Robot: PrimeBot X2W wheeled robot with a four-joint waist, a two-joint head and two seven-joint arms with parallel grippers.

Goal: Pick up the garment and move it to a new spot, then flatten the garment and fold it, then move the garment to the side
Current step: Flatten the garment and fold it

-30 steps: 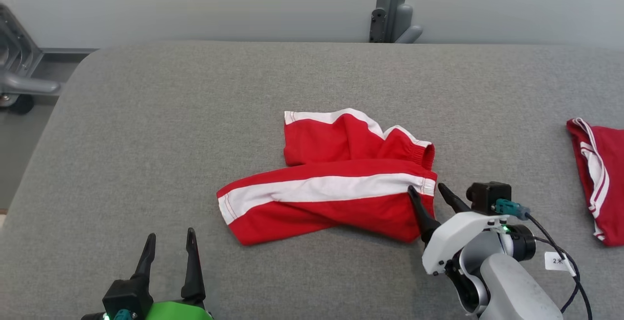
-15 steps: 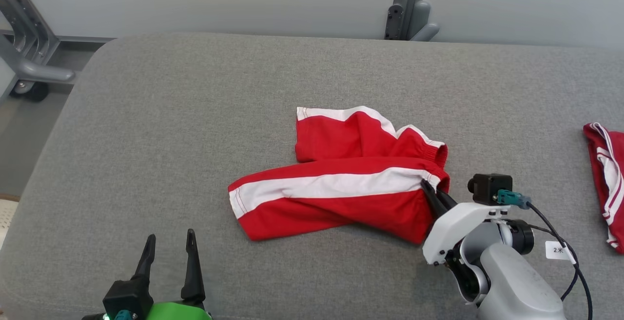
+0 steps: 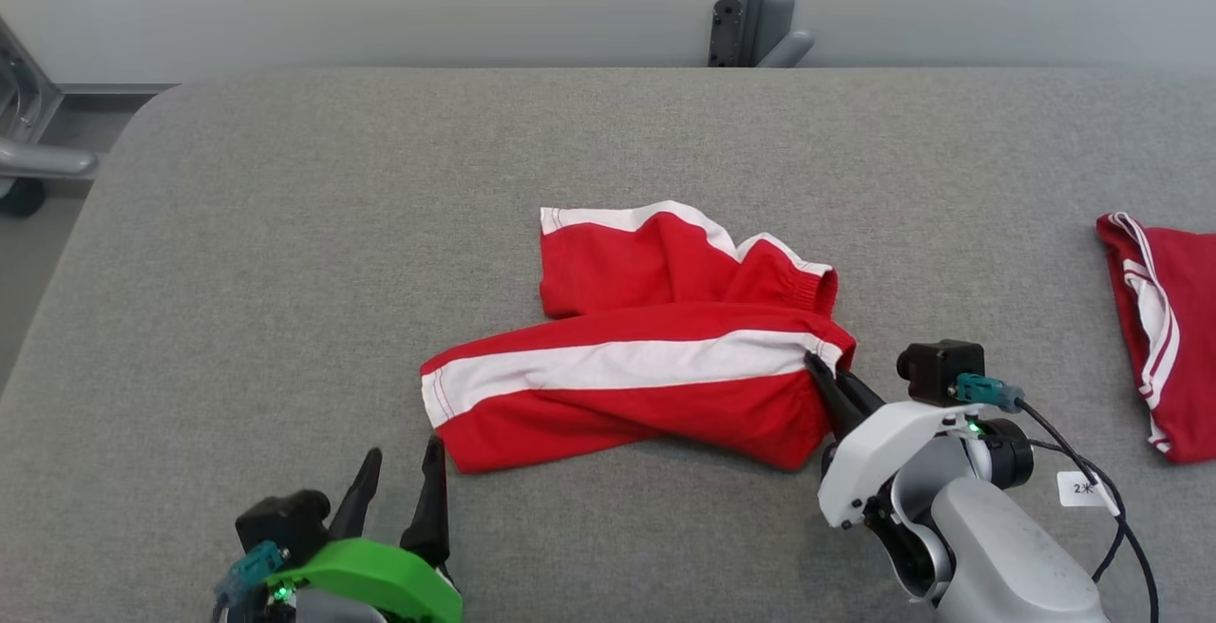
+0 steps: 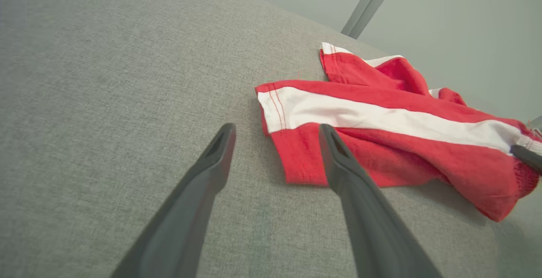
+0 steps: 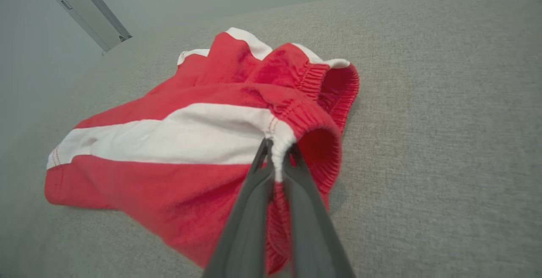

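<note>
small white tag [image 3: 1081, 489]: "2", second mark unclear

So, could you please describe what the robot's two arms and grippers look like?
The left gripper has two long, dark, tapering fingers on a bright green housing with a teal plug. The right gripper has the same dark fingers on a white housing, a grey forearm, a black block with a teal connector, a black cable and a small white tag.
</note>
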